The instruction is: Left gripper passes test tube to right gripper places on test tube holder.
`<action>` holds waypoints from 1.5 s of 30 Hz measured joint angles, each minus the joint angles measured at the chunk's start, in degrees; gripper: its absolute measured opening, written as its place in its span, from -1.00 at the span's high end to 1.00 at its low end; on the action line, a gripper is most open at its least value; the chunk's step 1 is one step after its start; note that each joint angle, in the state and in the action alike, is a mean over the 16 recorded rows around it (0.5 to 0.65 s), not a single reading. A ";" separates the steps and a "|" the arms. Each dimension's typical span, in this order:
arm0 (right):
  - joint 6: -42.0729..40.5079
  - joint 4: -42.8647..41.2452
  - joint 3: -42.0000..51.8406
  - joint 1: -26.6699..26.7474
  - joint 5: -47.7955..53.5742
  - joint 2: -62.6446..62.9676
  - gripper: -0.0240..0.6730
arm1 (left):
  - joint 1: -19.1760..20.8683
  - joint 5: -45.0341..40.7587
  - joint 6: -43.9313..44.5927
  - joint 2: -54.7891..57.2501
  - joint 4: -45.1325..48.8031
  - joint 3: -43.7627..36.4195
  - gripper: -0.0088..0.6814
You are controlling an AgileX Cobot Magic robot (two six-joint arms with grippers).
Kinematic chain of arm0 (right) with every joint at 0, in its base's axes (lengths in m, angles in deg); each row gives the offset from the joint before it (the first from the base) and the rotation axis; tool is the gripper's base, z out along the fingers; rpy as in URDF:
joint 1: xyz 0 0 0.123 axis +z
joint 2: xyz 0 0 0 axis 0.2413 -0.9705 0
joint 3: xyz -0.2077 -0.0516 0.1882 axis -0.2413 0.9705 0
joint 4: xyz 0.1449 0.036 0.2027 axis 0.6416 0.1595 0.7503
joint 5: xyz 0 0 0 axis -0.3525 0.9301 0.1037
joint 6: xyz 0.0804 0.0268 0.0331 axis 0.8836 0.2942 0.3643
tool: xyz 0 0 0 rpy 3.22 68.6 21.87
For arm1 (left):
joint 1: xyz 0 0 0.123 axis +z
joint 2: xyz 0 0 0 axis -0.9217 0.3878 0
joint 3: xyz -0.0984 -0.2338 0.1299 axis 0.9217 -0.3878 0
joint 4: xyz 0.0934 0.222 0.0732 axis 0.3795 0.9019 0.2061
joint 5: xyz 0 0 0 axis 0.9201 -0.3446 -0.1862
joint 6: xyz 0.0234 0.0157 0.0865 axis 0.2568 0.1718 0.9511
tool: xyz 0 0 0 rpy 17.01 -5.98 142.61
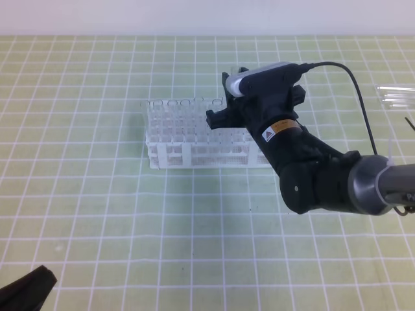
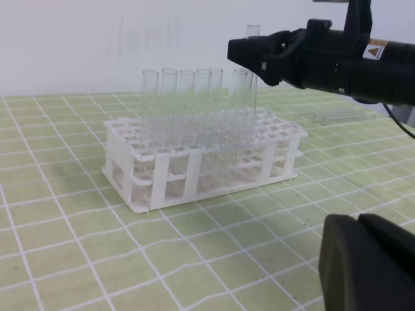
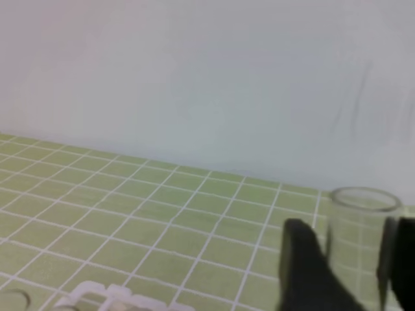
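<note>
Here the right gripper [image 2: 254, 57] stands over the test tube holder [image 2: 194, 162], its jaws flanking the upright test tube [image 2: 252, 84]. Whether they clamp it I cannot tell. The left gripper [image 2: 366, 265] is closed, empty.

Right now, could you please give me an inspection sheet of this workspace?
Surface: green gridded mat.
Job's things: test tube upright over the test tube holder, lower end in the rack; a row of other tubes stands there.
Clutter: spare tubes lying at far right.
Grippers: right gripper at the tube, jaws either side; left gripper shut, empty, low.
Cables: black cable on the right arm.
Surroundings: plain white wall.
</note>
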 joint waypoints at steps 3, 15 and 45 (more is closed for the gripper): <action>0.00 0.04 0.00 0.00 0.02 0.00 0.11 | 0.00 -0.05 -0.01 -0.03 0.00 0.07 0.98; -0.01 0.29 0.03 0.00 0.41 0.21 -0.20 | 0.00 -0.05 -0.01 -0.02 -0.02 0.00 0.98; -4.75 0.32 15.28 0.00 29.57 39.45 0.69 | 0.00 -1.74 0.01 0.01 -0.03 0.00 0.98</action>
